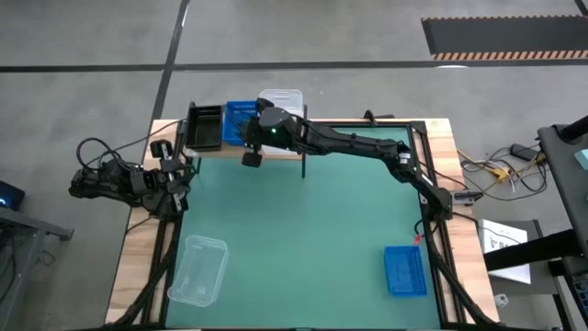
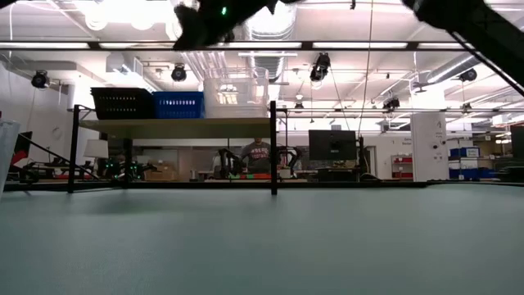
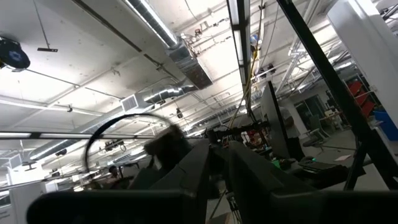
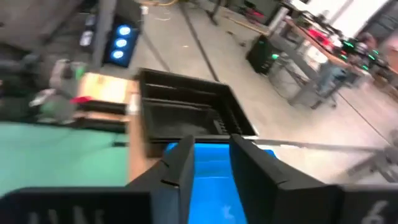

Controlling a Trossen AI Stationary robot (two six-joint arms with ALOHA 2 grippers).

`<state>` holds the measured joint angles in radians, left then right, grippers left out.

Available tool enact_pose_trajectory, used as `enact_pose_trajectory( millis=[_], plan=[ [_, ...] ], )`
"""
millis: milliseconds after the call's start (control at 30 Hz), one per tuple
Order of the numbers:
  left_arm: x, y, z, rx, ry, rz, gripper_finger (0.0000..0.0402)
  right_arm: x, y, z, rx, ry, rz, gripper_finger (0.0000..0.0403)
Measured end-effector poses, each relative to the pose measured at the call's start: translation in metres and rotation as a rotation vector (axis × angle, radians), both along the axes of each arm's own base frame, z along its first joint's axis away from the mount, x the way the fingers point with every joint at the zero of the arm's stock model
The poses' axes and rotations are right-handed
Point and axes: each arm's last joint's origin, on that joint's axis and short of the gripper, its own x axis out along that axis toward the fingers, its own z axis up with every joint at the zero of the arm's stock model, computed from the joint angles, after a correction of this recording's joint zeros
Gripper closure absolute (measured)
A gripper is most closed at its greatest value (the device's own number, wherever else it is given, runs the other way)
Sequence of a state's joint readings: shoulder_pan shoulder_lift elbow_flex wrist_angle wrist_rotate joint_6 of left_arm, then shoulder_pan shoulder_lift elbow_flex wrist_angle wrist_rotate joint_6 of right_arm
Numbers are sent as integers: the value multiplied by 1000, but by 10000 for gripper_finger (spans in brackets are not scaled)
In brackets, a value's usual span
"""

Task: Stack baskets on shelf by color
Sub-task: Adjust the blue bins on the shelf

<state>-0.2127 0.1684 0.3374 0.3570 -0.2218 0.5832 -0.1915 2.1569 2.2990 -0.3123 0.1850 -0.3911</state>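
The wooden shelf (image 1: pixel 207 150) stands at the table's far left and also shows in the low view (image 2: pixel 172 127). On it, side by side, rest a black basket (image 1: pixel 204 127), a blue basket (image 1: pixel 239 112) and a clear basket (image 1: pixel 283 97). My right gripper (image 4: pixel 211 168) is open and empty. It hovers above the blue basket (image 4: pixel 211 186), well clear of it in the low view (image 2: pixel 196 24), and points toward the black basket (image 4: pixel 180 106). My left gripper (image 3: pixel 217 180) waits at the table's left edge (image 1: pixel 176 179), pointing up, its fingers close together.
A clear basket (image 1: pixel 197 269) lies on the green mat at the near left. A blue basket (image 1: pixel 405 270) lies at the near right. The middle of the mat (image 1: pixel 303 230) is bare. A person (image 2: pixel 259 156) sits in the room beyond the table.
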Motion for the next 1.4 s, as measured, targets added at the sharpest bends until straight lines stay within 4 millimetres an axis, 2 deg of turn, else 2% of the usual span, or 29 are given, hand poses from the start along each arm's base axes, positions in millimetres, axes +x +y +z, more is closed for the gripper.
enact_pose_trajectory(
  millis=[67,200,333,500,567,733,800,867,1000,1167,1233,1333,1400],
  plan=[
    [0,0,0,0,0,0,356,-11,17,17,-23,38,46,328],
    [0,0,0,-3,0,-2,356,-47,51,55,-50,126,127,376],
    [5,-1,-1,-47,20,-22,356,-82,76,65,22,275,150,392],
    [21,-1,0,-112,104,72,360,-129,110,57,130,471,177,394],
    [32,-1,1,-144,151,132,369,-146,124,47,168,507,181,394],
    [59,-2,10,-187,274,290,398,-172,154,6,192,500,241,394],
    [66,-2,19,-180,327,317,400,-183,161,-3,174,464,284,394],
    [74,0,34,-168,390,347,401,-194,163,-7,159,409,307,394],
    [87,13,54,-164,650,454,401,-211,161,-17,188,337,303,394],
    [90,42,72,-175,976,650,401,-231,157,-23,244,264,286,394],
    [94,56,78,-165,1066,631,401,-235,157,-31,257,265,280,394],
    [98,78,80,-205,1192,496,401,-238,157,-41,259,264,282,394],
    [98,96,79,-259,1271,510,402,-239,157,-43,261,241,286,394]
  ],
)
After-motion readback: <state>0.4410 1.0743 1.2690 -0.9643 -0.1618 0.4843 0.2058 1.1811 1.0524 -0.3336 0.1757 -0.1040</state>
